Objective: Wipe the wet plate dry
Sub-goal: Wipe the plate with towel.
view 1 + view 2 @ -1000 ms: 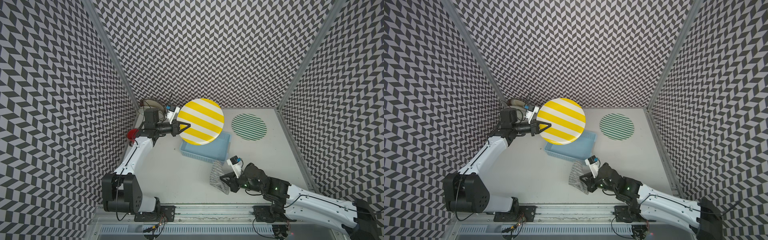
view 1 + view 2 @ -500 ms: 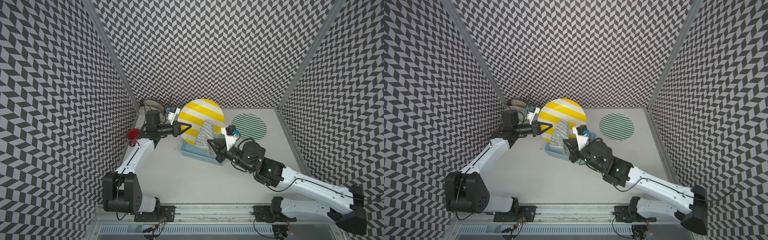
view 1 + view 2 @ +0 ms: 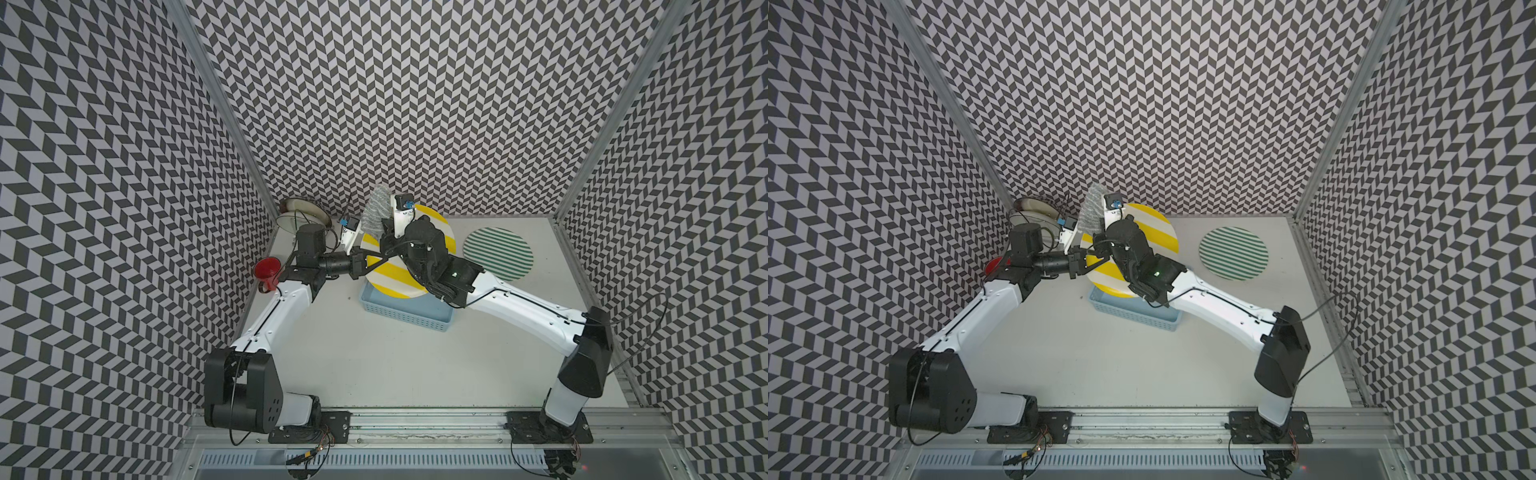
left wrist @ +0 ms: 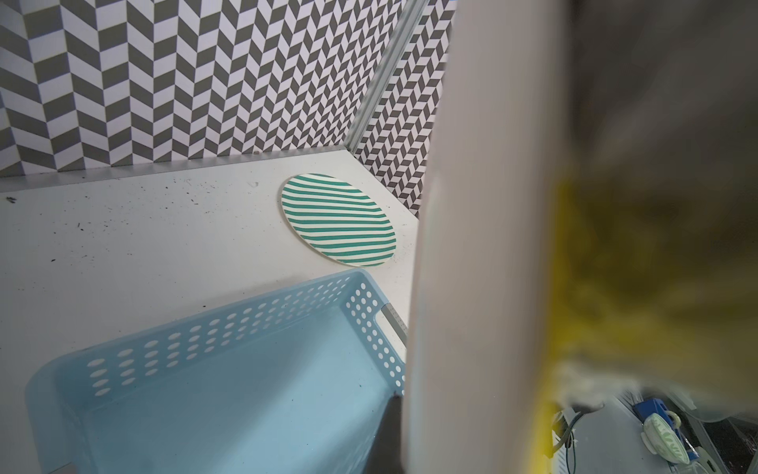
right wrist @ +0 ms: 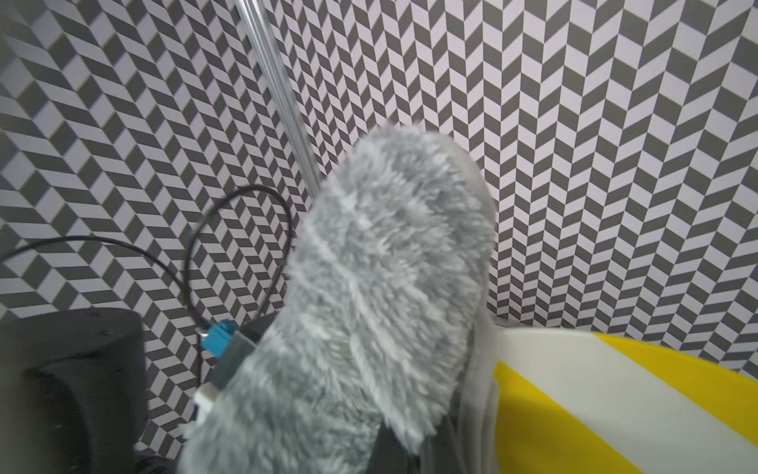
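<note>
Left hand (image 3: 366, 266) clamped on rim of yellow-striped plate (image 3: 395, 276), holding it raised and tilted over blue basket (image 3: 399, 313), likely to expose face for wiping. Right hand (image 3: 385, 232) pinches grey cloth (image 3: 376, 212) at plate's far edge; contact unclear.

the left arm (image 3: 276, 326) and right arm (image 3: 528, 313) are long white tubes with chunky black joints. thin black cables (image 3: 519, 296) run along them. a tiny green light (image 3: 456, 274) glows on the right one. a blue plug (image 3: 407, 204) sits by each wrist.

Yellow plate (image 3: 395, 276) half hidden by R arm (image 3: 519, 307), blurry in L wrist view; basket (image 4: 229, 328) cropped there.
</note>
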`<state>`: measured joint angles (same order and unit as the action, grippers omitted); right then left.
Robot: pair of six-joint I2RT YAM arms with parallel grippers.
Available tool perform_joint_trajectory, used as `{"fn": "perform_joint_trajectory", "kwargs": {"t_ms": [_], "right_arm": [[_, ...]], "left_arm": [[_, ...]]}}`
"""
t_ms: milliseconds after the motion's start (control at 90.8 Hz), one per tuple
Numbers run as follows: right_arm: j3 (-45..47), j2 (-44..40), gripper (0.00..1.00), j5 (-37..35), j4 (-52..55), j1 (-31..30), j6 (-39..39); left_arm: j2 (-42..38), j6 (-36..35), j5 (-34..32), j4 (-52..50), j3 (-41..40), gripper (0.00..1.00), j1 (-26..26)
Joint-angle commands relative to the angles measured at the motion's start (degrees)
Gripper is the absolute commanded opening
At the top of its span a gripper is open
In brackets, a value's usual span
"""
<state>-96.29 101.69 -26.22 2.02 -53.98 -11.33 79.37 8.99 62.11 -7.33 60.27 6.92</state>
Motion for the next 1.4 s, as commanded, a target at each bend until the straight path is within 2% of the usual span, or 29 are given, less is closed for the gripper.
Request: {"fn": "perform_joint_trajectory", "kwargs": {"t_ms": [0, 220, 353, 463, 617, 782, 1102, 1267, 1388], "right_arm": [[0.8, -0.3, 0.0, -4.8, 1.3, 2.5, -3.8], [11.4, -7.6, 0.0, -4.0, 2.8, 10.0, -9.5], [19.4, -13.1, 0.0, -3.6, 0.7, 12.5, -10.3], [22.7, -14.9, 0.0, -1.2, -0.4, 13.3, -10.6], [21.6, -13.3, 0.0, 8.6, -1.9, 12.5, -9.3], [17.2, -9.4, 0.0, 15.8, -4.9, 7.9, -4.6], [7.7, -0.3, 0.0, 21.8, -2.3, 0.8, -3.5], [10.0, -1.7, 0.0, 19.5, -1.9, 2.1, -5.5], [16.1, -6.1, 0.0, 20.1, -2.2, 6.9, -9.9]], "left_arm": [[-2.8, -1.9, 4.0, 3.9, 0.5, 0.0, 0.3], [-2.7, -1.9, 3.8, 3.9, 0.5, 0.0, 0.4], [-2.6, -1.8, 3.5, 4.1, 0.6, 0.0, 0.3], [-2.5, -1.8, 3.5, 4.1, 0.5, 0.0, 0.3], [-2.4, -1.7, 3.5, 4.5, 0.2, 0.0, 0.3], [-2.5, -1.5, 3.5, 4.7, -0.2, 0.0, 0.4], [-2.4, -1.3, 3.0, 5.1, -0.5, 0.0, 0.3], [-2.4, -1.3, 3.0, 5.1, -0.5, 0.0, 0.3], [-2.4, -1.3, 2.9, 5.1, -0.5, 0.0, 0.4]]}}
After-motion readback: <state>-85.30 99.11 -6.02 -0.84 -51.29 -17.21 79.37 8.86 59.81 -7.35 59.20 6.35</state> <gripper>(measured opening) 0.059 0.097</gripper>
